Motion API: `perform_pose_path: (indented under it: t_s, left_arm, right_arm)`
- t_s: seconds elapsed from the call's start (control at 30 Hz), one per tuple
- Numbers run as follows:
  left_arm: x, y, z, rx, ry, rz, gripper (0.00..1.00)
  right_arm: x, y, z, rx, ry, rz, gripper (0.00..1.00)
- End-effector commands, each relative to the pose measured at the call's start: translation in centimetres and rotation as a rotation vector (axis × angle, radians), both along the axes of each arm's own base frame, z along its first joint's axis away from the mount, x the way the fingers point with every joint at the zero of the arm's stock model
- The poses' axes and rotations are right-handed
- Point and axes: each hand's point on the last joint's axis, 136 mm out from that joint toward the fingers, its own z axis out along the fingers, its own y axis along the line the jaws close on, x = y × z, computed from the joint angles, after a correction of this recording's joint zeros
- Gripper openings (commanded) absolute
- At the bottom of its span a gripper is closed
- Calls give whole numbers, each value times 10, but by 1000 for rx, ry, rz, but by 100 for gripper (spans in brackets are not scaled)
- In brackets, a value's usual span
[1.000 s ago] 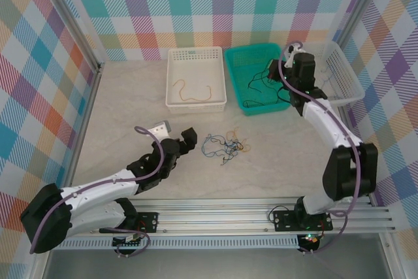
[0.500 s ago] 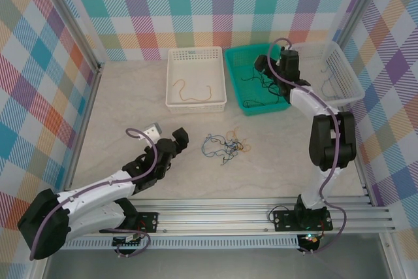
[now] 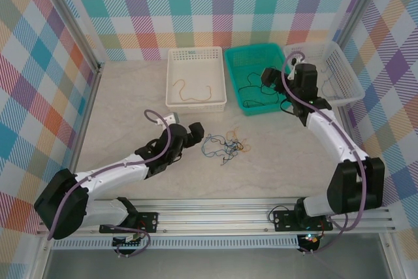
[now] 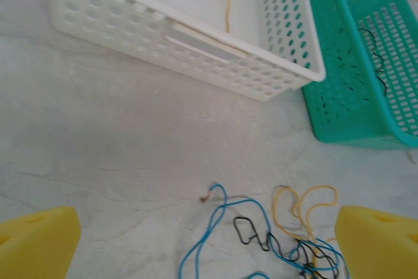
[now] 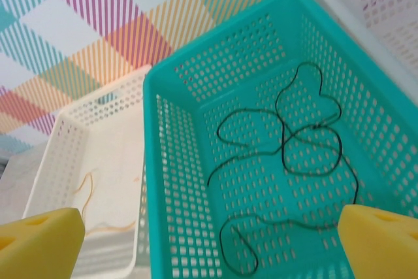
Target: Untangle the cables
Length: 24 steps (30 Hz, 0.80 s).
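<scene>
A tangle of blue, black and orange-tan cables (image 3: 225,145) lies on the table's middle. My left gripper (image 3: 189,134) hovers just left of it, open and holding nothing. In the left wrist view, a blue cable (image 4: 222,217), a black one (image 4: 249,230) and a yellow-tan one (image 4: 302,199) lie between my left gripper's (image 4: 209,246) yellow pads (image 4: 36,243). My right gripper (image 3: 270,76) hangs open over the teal basket (image 3: 230,73). A loose black cable (image 5: 287,142) lies on that basket's floor, in front of my right gripper (image 5: 209,246).
A white basket (image 3: 196,104) at the back centre holds an orange-tan cable (image 3: 191,91). Another white basket (image 3: 349,83) stands at the back right. Plaid walls close in the table on three sides.
My right gripper has opened over the teal basket, and the black cable now lies inside. My left gripper has moved right, closer to the tangle.
</scene>
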Motion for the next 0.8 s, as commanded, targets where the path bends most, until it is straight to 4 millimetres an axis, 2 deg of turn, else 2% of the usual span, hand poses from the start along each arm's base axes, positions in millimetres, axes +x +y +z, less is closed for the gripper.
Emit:
perform_pose_path:
  t_s: [0.0, 0.03, 0.13, 0.33, 0.47, 0.6, 0.77]
  left_arm:
    - [4, -31, 18, -9, 19, -177, 100]
    - [1, -44, 20, 14, 41, -251, 100]
    - [-6, -66, 18, 94, 103, -380, 99]
    - [-10, -84, 7, 186, 169, -483, 92]
    - [-16, -100, -5, 261, 222, -552, 85]
    - [-24, -122, -15, 340, 242, -647, 79]
    - [-26, -132, -29, 438, 290, -682, 74]
  right_arm:
    - [-30, 8, -20, 11, 91, 67, 100]
    - [-38, 8, -23, 11, 103, 71, 100]
    - [-60, 5, -31, -19, 146, 87, 100]
    - [-98, 3, -46, -27, 213, 118, 100]
    - [-108, 1, -57, 0, 220, 100, 100]
    - [-109, 10, -61, 36, 215, 137, 99]
    - [-107, 15, -62, 56, 198, 161, 99]
